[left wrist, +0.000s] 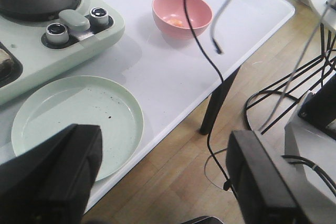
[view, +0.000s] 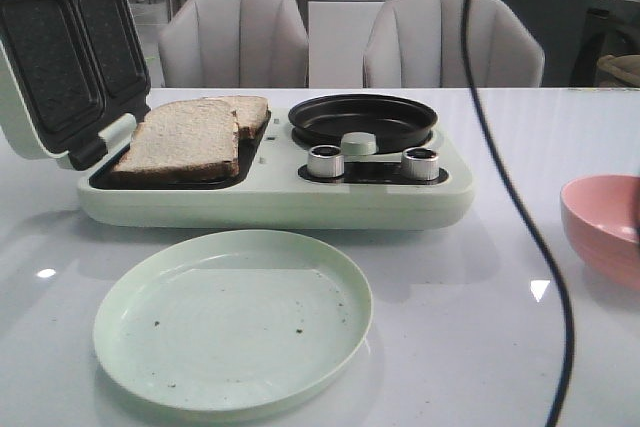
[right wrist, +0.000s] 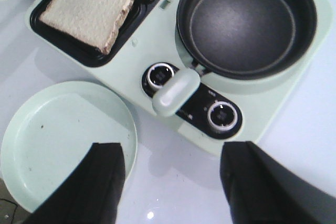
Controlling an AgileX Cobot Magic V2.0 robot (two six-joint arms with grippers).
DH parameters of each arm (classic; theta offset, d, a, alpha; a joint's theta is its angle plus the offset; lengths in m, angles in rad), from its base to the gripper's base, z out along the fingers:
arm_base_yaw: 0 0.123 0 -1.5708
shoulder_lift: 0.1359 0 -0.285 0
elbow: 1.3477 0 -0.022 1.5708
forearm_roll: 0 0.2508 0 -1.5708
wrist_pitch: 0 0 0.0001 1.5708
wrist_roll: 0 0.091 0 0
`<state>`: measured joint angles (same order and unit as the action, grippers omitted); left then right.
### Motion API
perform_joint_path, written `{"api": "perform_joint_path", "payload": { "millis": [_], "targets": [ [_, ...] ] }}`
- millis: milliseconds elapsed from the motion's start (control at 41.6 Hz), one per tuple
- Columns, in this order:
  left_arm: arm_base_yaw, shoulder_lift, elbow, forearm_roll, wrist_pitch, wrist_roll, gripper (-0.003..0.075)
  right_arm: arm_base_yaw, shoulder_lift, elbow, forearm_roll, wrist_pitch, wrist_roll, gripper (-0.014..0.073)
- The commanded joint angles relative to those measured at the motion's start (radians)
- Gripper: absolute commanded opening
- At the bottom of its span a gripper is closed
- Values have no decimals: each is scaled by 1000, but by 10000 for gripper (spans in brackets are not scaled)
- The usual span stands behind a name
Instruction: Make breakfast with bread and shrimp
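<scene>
Two slices of bread (view: 185, 137) (right wrist: 94, 1) lie overlapping in the open sandwich tray of the pale green breakfast maker (view: 270, 202). Its round black pan (view: 362, 119) (right wrist: 247, 22) holds nothing. The shrimp (left wrist: 176, 22) show as an orange patch inside the pink bowl (left wrist: 181, 13) (view: 603, 227) at the right of the table. My left gripper (left wrist: 165, 182) is open, high over the table's front edge and the wooden floor. My right gripper (right wrist: 170, 182) is open above the table surface in front of the maker's knobs (right wrist: 223, 115), holding nothing.
A pale green plate (view: 232, 319) (left wrist: 77, 119) (right wrist: 63, 142) with dark crumbs lies in front of the maker. The maker's lid (view: 65, 57) stands open at the left. A black cable (view: 520, 207) hangs across the right side. Two chairs (view: 235, 37) stand behind the table.
</scene>
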<state>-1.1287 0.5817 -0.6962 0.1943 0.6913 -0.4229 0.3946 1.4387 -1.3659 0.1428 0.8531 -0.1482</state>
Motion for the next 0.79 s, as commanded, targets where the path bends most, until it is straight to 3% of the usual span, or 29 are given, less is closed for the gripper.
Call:
{"api": "perform_joint_path", "payload": {
  "millis": [0, 433, 601, 769],
  "targets": [
    [-9, 2, -28, 5, -78, 0, 549, -6, -158, 64, -32, -36, 9, 508],
    [-9, 2, -28, 19, -78, 0, 549, -6, -616, 488, -46, -35, 9, 508],
    [-9, 8, -28, 29, -78, 0, 543, -6, -733, 583, -45, -34, 9, 508],
    [-9, 55, -51, 29, -44, 0, 485, -6, -767, 603, -43, -28, 9, 508]
  ]
}}
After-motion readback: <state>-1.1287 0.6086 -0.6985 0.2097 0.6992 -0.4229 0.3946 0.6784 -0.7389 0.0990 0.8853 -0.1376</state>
